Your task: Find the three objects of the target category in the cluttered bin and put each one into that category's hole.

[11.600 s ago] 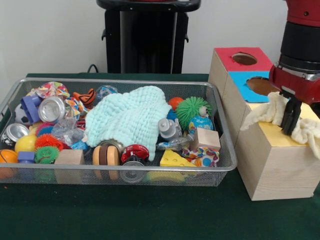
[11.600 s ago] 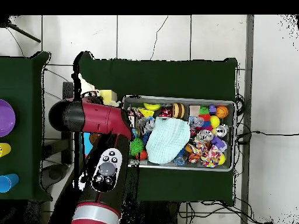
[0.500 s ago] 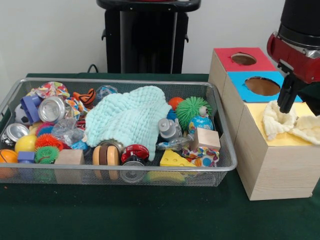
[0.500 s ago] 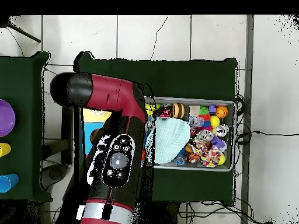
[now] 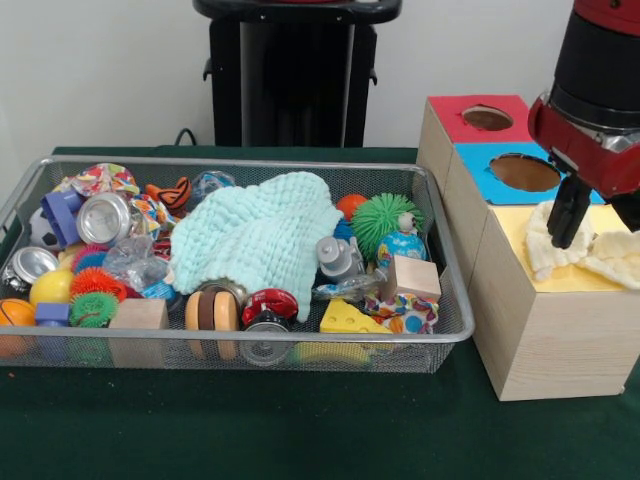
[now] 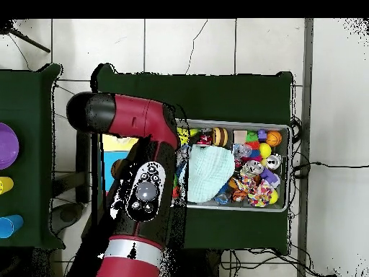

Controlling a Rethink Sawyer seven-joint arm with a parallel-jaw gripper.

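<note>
The wire mesh bin (image 5: 232,341) sits on the green table, full of toys; it also shows in the overhead view (image 6: 285,128). The cream-yellow cloth (image 5: 545,248) lies crumpled on the yellow top of the nearest wooden box (image 5: 556,322), sagging in the middle. My gripper (image 5: 598,235) hangs closed right over it, one finger (image 5: 566,215) touching the cloth. A mint-green cloth (image 5: 255,240) is draped over the bin's middle. A small speckled multicoloured fabric piece (image 5: 405,314) lies at the bin's front right. In the overhead view my arm (image 6: 144,189) hides the gripper.
Behind the yellow-topped box stand a blue-topped box with a round hole (image 5: 525,172) and a red-topped box with a hole (image 5: 487,118). The bin holds balls, tins, wooden blocks, a spiky green ball (image 5: 385,220) and a cheese wedge (image 5: 343,318). The black pedestal (image 5: 295,70) stands behind.
Earlier the gripper held the cream cloth hanging above the yellow box; now the cloth rests on the box top. In the last half second the gripper came down slightly onto it.
</note>
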